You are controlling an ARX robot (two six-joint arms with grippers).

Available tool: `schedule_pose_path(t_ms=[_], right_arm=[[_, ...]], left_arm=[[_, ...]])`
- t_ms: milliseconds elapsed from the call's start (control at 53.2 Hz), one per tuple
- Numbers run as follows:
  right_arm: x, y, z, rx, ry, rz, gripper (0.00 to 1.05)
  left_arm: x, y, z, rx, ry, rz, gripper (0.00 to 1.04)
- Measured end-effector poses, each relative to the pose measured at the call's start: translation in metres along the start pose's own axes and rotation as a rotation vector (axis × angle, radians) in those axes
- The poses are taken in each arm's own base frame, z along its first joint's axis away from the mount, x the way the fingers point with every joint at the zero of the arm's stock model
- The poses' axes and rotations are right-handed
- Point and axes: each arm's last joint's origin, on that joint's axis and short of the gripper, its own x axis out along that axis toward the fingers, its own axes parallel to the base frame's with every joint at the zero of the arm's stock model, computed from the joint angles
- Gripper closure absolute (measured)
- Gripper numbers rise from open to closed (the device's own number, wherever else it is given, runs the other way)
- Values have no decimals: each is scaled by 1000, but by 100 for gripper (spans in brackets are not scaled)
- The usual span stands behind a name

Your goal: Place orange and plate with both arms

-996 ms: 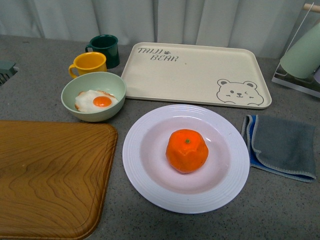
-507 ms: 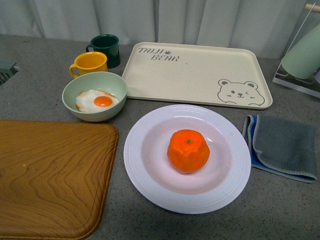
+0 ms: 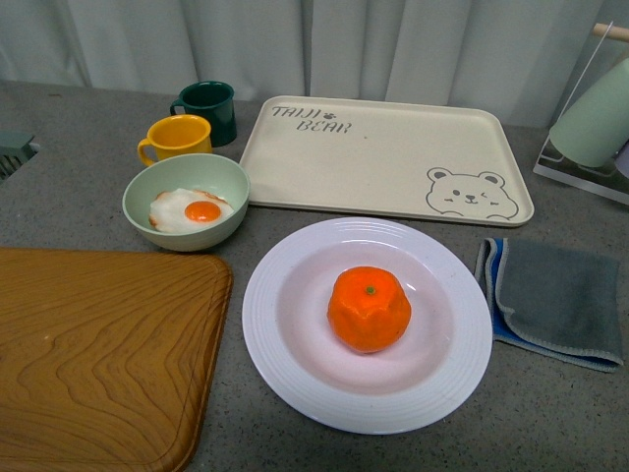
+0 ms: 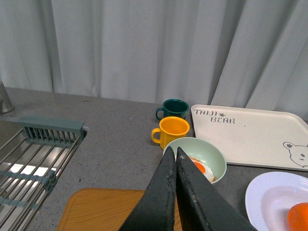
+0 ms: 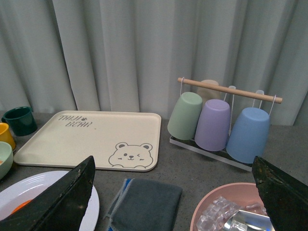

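One orange [image 3: 369, 309] sits in the middle of the white plate [image 3: 295, 388], near the front edge of the table [image 3: 550, 423]. Left wrist view: the left gripper [image 4: 175, 150] has its fingers pressed together, empty. Right wrist view: the right gripper [image 5: 173, 161] is spread wide, holding nothing.

Pale pleated curtains [image 3: 393, 49] hang behind the far edge of the speckled grey worktop [image 3: 79, 128] (soft, even light throughout).

Left wrist view's edge cuts off orange [image 4: 299, 217] and plate [image 4: 260, 197].
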Motion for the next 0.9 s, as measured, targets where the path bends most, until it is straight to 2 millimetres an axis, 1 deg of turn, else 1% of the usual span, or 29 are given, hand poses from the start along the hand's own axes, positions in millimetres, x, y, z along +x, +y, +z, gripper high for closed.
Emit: schedule_pose_path(t_ms=[301, 601, 676, 695, 827, 845, 902], right_arm=[[0, 0, 0, 0, 0, 0, 9], [0, 0, 0, 0, 0, 0, 9], [0, 0, 0, 0, 0, 0, 9], [0, 0, 0, 0, 0, 0, 9], [0, 0, 0, 0, 0, 0, 9], [0, 0, 0, 0, 0, 0, 9], [0, 0, 0, 0, 0, 0, 9]], left_arm=[[-9, 0, 1, 0, -2, 0, 101], [-14, 0, 0, 0, -2, 0, 101], [-22, 0, -5, 0, 34, -1, 101], [-24, 0, -4, 0, 19, -1, 101], [-25, 0, -3, 0, 4, -1, 101], [-25, 0, -3, -1, 5, -1, 100], [-25, 0, -3, 0, 4, -1, 90]])
